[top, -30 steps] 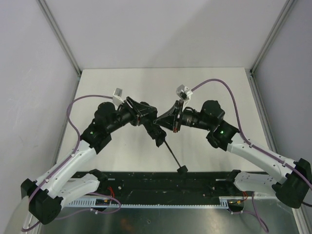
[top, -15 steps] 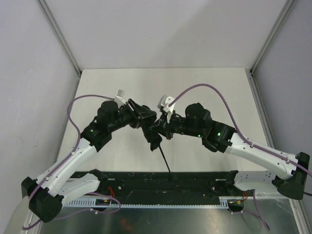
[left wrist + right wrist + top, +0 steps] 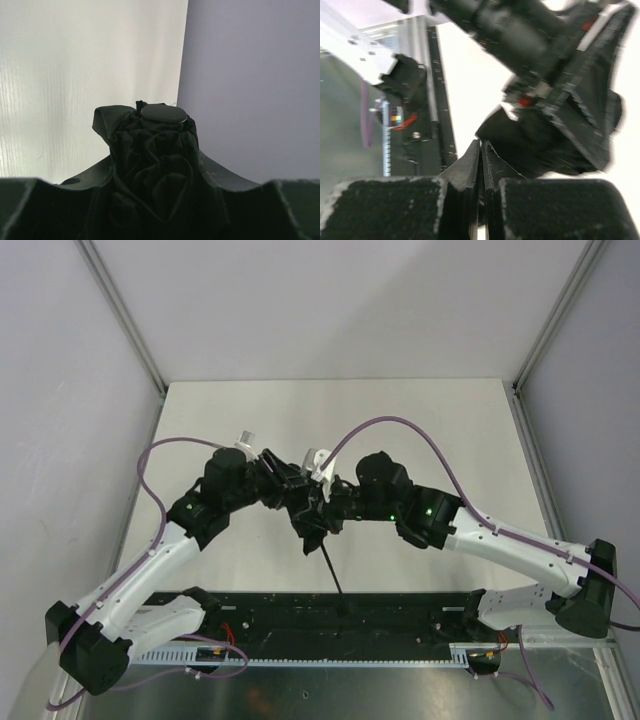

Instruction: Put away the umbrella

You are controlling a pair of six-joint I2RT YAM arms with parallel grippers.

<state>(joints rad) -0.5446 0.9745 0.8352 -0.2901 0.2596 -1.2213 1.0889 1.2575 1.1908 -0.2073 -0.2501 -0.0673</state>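
Top external: umbrella (image 3: 303, 523) bunched up mid-frame, squeezed in left gripper (image 3: 156, 186), thin shaft (image 3: 329, 567) poking down toward lower edge. Right gripper (image 3: 481, 150) pinched fully closed, just right of fabric.

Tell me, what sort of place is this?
Probably a robotics lab test cell: left arm and right arm, both cabled, bolted at a white table walled by plain panels on aluminium posts.
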